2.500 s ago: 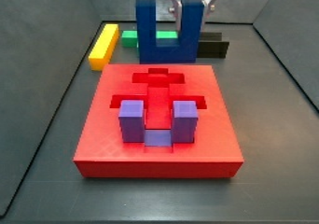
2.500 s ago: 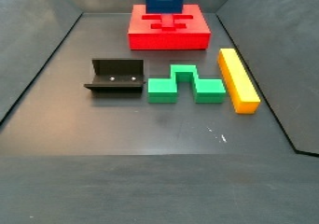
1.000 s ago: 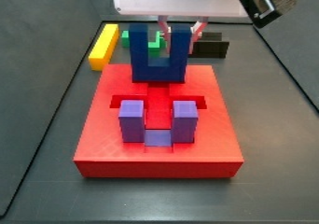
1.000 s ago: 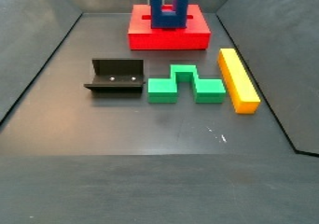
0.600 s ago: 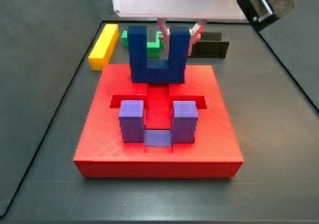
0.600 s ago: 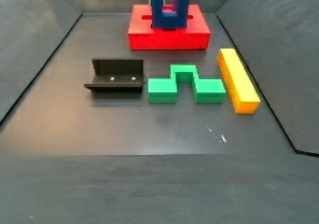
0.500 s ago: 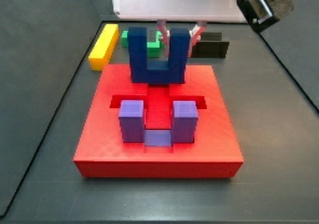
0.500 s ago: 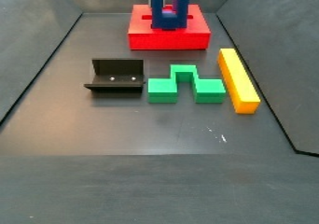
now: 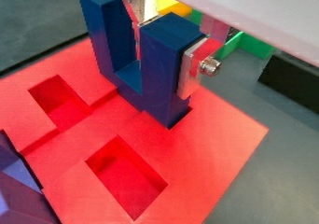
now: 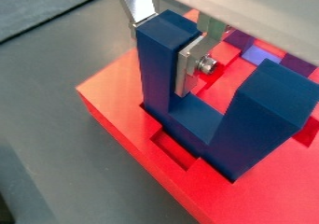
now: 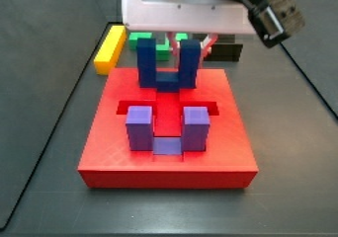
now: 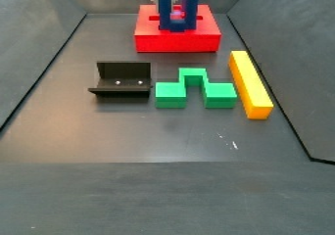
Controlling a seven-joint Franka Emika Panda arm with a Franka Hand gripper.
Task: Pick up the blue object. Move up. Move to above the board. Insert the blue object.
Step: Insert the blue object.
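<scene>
The blue object [image 11: 169, 67] stands upright with its base down in a recess at the far end of the red board [image 11: 165, 154]. It shows in both wrist views [image 9: 159, 78] [image 10: 240, 116] and in a side view [image 12: 175, 8]. My gripper [image 9: 166, 39] is shut on one prong, a silver finger [image 10: 189, 62] on each side of it. The gripper body sits above the block in a side view [image 11: 185, 24]. The board also shows in other views [image 12: 177, 41] [image 9: 212, 139] [image 10: 118, 97].
A lighter purple U-shaped block [image 11: 168, 130] sits in the board's near recess. A yellow bar [image 12: 250, 82], a green block [image 12: 197, 88] and the fixture [image 12: 120, 82] lie on the dark floor beside the board. Bin walls slope up on all sides.
The gripper has come down with the blue object. Its base, earlier held well above the board, now sits lower, inside the recess.
</scene>
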